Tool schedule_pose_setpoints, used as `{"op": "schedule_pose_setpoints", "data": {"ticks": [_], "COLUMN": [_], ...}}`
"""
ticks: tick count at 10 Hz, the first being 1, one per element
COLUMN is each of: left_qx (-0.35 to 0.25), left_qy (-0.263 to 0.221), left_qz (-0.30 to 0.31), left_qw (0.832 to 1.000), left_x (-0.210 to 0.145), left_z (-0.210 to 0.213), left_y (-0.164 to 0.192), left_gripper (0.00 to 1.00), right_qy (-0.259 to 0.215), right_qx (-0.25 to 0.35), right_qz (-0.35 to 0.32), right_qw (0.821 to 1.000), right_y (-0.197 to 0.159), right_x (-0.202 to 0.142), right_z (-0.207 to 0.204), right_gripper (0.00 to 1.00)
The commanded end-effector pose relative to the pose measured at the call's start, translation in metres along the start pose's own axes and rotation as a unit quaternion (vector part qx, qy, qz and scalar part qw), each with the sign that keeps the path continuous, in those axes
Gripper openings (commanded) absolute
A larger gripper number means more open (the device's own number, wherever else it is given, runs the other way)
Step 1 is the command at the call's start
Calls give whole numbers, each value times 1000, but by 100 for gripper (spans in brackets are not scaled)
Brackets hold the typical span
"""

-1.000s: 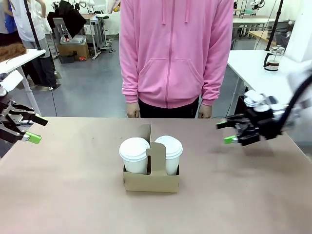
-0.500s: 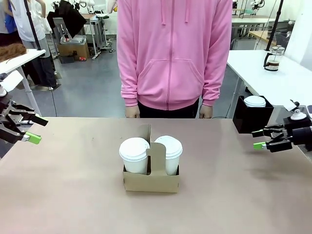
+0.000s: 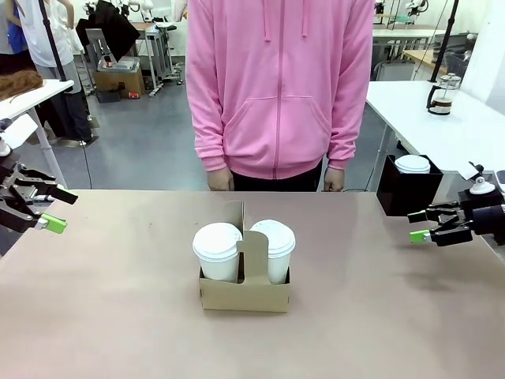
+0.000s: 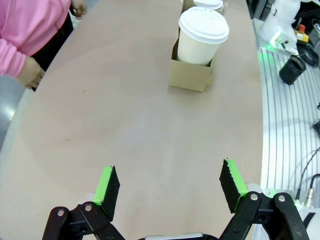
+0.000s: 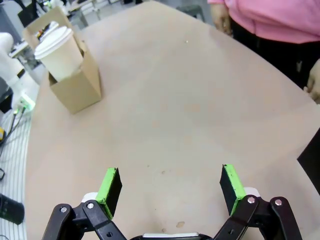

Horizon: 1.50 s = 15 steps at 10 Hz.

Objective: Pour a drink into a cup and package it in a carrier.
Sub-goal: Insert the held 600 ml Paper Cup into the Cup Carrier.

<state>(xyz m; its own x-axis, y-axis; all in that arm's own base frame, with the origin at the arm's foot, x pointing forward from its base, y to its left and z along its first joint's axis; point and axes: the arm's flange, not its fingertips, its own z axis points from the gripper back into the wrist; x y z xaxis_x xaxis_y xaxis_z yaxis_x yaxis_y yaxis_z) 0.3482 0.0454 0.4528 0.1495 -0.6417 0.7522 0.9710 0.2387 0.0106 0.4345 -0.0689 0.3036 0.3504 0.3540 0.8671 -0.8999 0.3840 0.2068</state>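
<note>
Cups [image 3: 218,251] with lids sit in the carrier [image 3: 245,290] mid-tabletop [image 3: 118,316]; I see my left tool [image 3: 49,209] and right tool [image 3: 420,225] far out, jaws apart. Both wrist views show empty jaws. I think packing's done; next just wait.

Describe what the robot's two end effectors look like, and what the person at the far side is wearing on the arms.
Left end effector and right end effector: black linkage fingers tipped with bright green pads, silver pivot pins at the joints. The right one carries a white part behind it on the wrist. The person wears a pink hooded top with long sleeves ending in ribbed cuffs.
</note>
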Motion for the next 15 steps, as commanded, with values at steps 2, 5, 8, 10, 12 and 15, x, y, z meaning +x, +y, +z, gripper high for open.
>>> {"op": "schedule_pose_setpoints", "data": {"ticks": [2, 5, 8, 10, 12, 15], "left_qx": [-3, -3, -3, -3, -3, -3], "left_qy": [-3, -3, -3, -3, -3, -3], "left_qz": [-6, -6, -6, -6, -6, -6], "left_qw": [1000, 1000, 1000, 1000, 1000, 1000], "left_x": [-2, -2, -2, -2, -2, -2], "left_z": [1, 1, 1, 1, 1, 1], "left_y": [0, 0, 0, 0, 0, 0], "left_gripper": [100, 100, 100, 100, 100, 100], "right_qy": [-5, -5, -5, -5, -5, -5], "right_qx": [3, 3, 3, 3, 3, 3], "right_qz": [9, 9, 9, 9, 9, 9], "right_qw": [1000, 1000, 1000, 1000, 1000, 1000], "right_y": [1, 1, 1, 1, 1, 1], "right_x": [0, 0, 0, 0, 0, 0], "right_z": [2, 2, 2, 2, 2, 2], "right_gripper": [100, 100, 100, 100, 100, 100]}}
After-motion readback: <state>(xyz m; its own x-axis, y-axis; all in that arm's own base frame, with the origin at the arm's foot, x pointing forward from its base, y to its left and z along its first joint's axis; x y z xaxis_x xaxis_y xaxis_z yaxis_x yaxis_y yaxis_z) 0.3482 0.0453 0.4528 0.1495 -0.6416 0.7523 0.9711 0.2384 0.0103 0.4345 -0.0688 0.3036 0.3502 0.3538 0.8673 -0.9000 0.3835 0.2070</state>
